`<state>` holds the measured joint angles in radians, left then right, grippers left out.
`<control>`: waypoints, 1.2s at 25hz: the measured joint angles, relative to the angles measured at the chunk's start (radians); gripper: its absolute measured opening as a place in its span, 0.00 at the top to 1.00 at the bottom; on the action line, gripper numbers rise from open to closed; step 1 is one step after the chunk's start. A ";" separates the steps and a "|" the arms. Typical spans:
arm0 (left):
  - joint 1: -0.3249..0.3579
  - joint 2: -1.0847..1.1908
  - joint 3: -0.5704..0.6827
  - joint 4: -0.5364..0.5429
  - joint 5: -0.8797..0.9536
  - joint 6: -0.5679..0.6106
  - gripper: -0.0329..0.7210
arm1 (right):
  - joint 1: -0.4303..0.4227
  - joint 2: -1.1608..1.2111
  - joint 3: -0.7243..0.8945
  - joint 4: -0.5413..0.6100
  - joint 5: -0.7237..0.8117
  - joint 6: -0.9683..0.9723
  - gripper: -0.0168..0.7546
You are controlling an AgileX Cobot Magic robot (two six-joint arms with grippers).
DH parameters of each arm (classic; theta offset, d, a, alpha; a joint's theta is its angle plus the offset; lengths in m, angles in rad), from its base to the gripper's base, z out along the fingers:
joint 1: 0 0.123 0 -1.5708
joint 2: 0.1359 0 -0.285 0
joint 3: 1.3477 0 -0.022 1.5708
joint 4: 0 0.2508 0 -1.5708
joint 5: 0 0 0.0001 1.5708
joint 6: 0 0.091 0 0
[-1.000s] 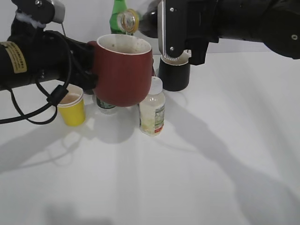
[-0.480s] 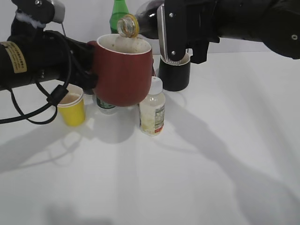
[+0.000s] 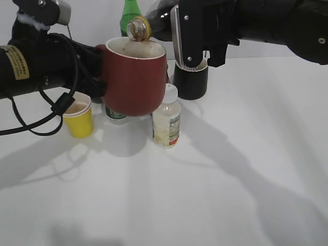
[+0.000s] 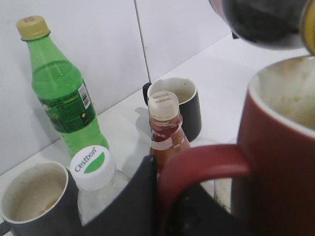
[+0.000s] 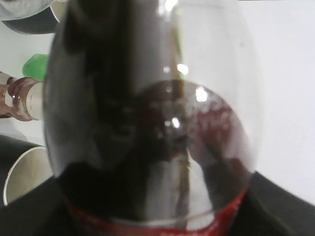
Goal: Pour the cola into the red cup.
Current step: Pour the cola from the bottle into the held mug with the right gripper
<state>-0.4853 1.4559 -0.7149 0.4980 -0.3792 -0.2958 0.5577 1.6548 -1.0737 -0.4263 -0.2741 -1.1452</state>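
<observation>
The red cup is held in the air at left by its handle, on which my left gripper is shut. The cola bottle fills the right wrist view, dark liquid inside and a red label at the bottom. My right gripper is shut on it and holds it tipped, with the bottle mouth just over the cup's far rim. The cup's pale inside shows in the left wrist view, with the bottle above it.
A yellow paper cup, a small pale bottle with a white cap, a black mug and a green bottle stand on the white table. The left wrist view also shows a small brown-liquid bottle, a white-capped bottle and another black mug.
The cola bottle's mouth has swung a little left and turned more toward the cup's rim. The red cup and left arm have not moved.
</observation>
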 joint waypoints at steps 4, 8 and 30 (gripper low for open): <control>0.000 0.000 0.000 -0.001 0.000 0.000 0.90 | 0.000 0.000 0.000 0.000 -0.001 -0.018 0.38; 0.000 0.000 0.000 0.000 0.000 0.000 0.90 | 0.000 0.000 0.000 0.001 -0.001 -0.024 0.38; 0.000 0.000 0.000 -0.002 0.000 0.000 0.90 | 0.000 0.000 0.000 0.010 -0.001 -0.038 0.38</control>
<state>-0.4853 1.4559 -0.7149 0.4956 -0.3792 -0.2958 0.5577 1.6548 -1.0737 -0.4160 -0.2750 -1.1827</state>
